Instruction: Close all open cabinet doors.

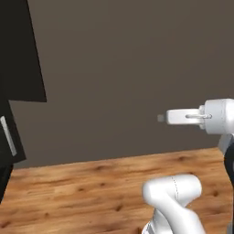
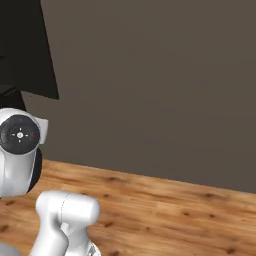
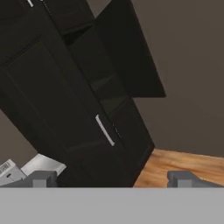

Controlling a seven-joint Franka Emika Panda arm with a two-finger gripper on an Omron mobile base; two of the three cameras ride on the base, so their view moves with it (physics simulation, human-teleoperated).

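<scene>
The arm (image 1: 215, 116) stretches out level in front of a plain brown wall (image 1: 119, 68), with a wooden floor (image 1: 82, 187) below it and nothing standing between it and the cabinets. The hand view looks along the pincer (image 3: 112, 178), whose two dark tips sit wide apart with nothing between them, toward a tall black cabinet (image 3: 52, 105) that leans across the frame because the camera is rolled. One upper cabinet door (image 3: 127, 52) hangs swung out from the front, and behind it dark shelves (image 3: 103, 85) show, too dim to tell what they hold. Below it a closed door carries a slim silver handle (image 3: 105, 130). In the left base view the open door (image 1: 20, 50) is cut off by the left edge. A pale appliance corner (image 3: 26, 168) shows low left, hard to make out.
</scene>
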